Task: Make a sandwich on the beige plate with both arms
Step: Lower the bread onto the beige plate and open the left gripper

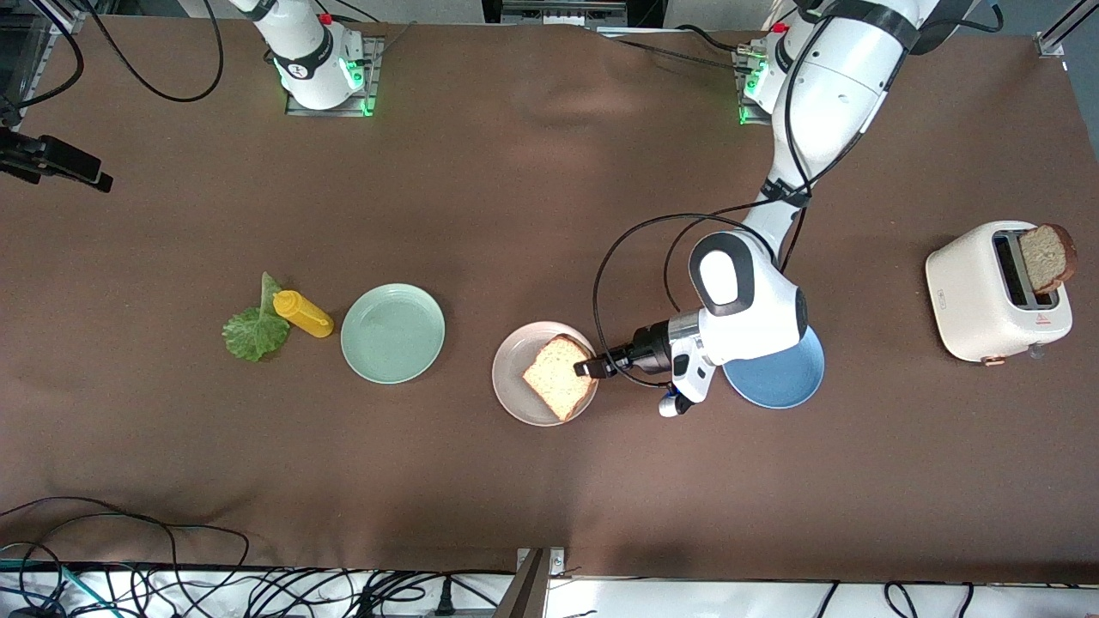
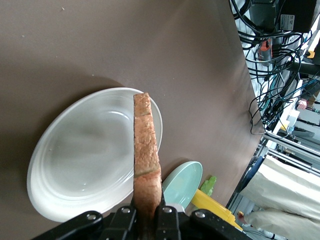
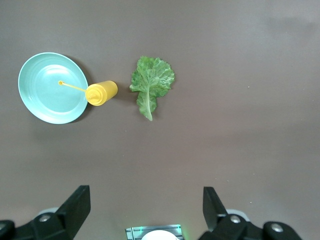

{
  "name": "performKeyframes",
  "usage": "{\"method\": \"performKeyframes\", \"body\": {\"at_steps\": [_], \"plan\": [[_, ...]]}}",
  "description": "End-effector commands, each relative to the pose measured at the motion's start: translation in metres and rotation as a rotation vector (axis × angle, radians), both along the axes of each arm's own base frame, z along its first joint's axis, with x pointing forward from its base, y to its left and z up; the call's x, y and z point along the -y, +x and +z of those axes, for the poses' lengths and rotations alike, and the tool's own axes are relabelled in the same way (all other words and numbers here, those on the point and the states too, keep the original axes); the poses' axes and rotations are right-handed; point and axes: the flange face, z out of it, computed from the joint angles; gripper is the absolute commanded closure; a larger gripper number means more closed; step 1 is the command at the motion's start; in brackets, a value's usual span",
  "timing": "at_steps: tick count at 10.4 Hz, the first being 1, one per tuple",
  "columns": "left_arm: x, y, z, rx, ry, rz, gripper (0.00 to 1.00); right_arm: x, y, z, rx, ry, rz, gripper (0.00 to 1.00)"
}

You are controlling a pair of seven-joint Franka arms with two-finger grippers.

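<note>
**toastfan:** where's your bread at right now?

**two_arms:** My left gripper (image 1: 592, 367) has its fingers pinched on the edge of one bread slice (image 1: 559, 376). The slice is over the beige plate (image 1: 513, 379), leaning down into it. From my left wrist view I see the bread (image 2: 146, 160) edge-on, crust toward me, sticking straight out of my fingers (image 2: 125, 220) with the plate (image 2: 80, 160) underneath. Can't tell whether the lower edge is actually touching the plate.

**toastfan:** and the other hand?

**two_arms:** My right gripper (image 3: 145, 205) is waiting high up, fingers spread wide, holding nothing. It's looking down on the lettuce leaf (image 3: 151, 82), the yellow squeeze bottle (image 3: 100, 93) and the mint-green plate (image 3: 52, 87). Only that arm's base and gripper show in the front view.

**toastfan:** what's the table layout?

**two_arms:** The lettuce (image 1: 254, 328) is toward the right arm's end, with the bottle (image 1: 303, 313) standing upright just beside it, then the green plate (image 1: 393, 333), then the beige one. A blue plate (image 1: 777, 378) sits partly under my left arm. Toward the left arm's end there's a white toaster (image 1: 996, 292) with a second bread slice (image 1: 1046, 256) poking out of its slot.
</note>
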Motion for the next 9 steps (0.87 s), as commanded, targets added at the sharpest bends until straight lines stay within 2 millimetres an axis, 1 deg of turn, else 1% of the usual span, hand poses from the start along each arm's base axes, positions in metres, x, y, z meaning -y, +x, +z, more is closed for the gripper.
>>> {"method": "performKeyframes", "body": {"at_steps": [1,2,3,5,6,7,8,9], "plan": [[0.025,-0.003,-0.017,-0.003,-0.043,0.061,1.00,0.001,0.001,0.005,0.011,0.016,0.003,0.00],[0.030,-0.002,-0.026,0.000,-0.039,0.089,1.00,0.001,0.001,0.006,0.011,0.016,0.004,0.00],[0.037,-0.003,-0.027,0.004,-0.039,0.085,1.00,0.001,0.001,0.006,0.011,0.016,0.004,0.00],[0.040,-0.005,-0.028,0.002,-0.039,0.084,1.00,0.001,0.001,0.006,0.011,0.016,0.004,0.00],[0.040,-0.006,-0.028,0.000,-0.039,0.084,0.94,0.001,0.001,0.006,0.011,0.016,0.004,0.00],[0.038,-0.004,-0.027,-0.006,-0.041,0.093,0.14,0.001,0.001,0.006,0.012,0.016,0.004,0.00],[0.035,-0.002,-0.022,0.010,-0.028,0.084,0.00,0.001,0.000,0.005,0.008,0.017,0.004,0.00],[0.021,0.003,-0.022,0.015,-0.017,0.087,0.00,0.001,0.000,0.007,0.009,0.017,0.004,0.00]]}}
